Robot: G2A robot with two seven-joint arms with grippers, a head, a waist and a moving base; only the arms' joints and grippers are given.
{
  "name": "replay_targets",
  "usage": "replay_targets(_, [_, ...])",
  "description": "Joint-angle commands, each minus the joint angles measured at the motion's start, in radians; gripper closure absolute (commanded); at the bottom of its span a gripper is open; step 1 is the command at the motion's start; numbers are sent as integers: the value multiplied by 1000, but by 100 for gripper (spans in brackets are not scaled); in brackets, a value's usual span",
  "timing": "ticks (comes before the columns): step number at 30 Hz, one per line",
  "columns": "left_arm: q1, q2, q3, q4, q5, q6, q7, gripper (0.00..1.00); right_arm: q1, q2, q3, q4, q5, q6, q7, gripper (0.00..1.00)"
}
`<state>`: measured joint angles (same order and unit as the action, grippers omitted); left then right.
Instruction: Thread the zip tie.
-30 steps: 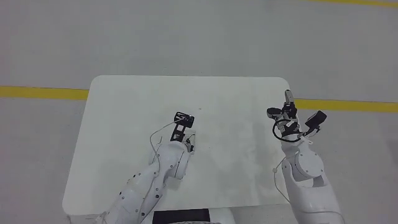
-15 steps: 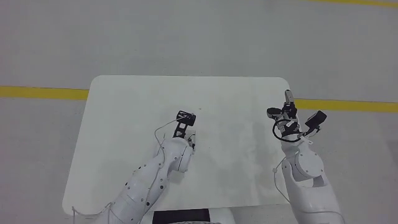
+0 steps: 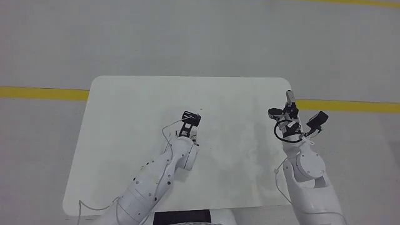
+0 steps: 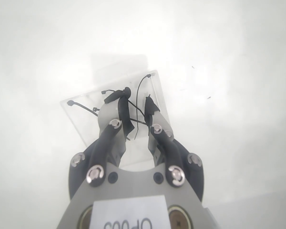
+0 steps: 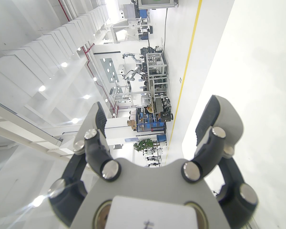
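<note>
White table (image 3: 125,131), clear tray (image 4: 81,120) of black zip ties (image 4: 69,102)

A white worktop (image 3: 125,162) is standing on a grey floor (image 3: 187,31). A clear tray (image 4: 157,89) is sitting on the worktop. A yellow line (image 3: 37,92) is crossing the floor, meeting the worktop's left and right edges.

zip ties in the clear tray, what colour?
The zip ties are black. They show clearest in the left wrist view.
</note>
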<state>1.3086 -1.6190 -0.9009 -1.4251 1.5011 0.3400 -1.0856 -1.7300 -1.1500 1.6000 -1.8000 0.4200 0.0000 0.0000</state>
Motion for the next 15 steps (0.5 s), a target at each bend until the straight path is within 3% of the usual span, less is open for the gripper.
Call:
replay_targets(1, [-4, -5, -1, 11, 7, 0, -4, 82, 0, 0, 0, 0, 0, 0, 0, 0])
replay_targets(8, [-9, -26, -12, 35, 46, 0, -20, 85, 0, 0, 0, 0, 0, 0, 0, 0])
replay_targets(13, [-10, -40, -21, 45, 68, 0, -31, 100, 0, 0, 0, 0, 0, 0, 0, 0])
replay_targets(15, [-12, -44, -25, 51, 69, 0, -33, 100, 0, 0, 0, 0, 0, 0, 0, 0])
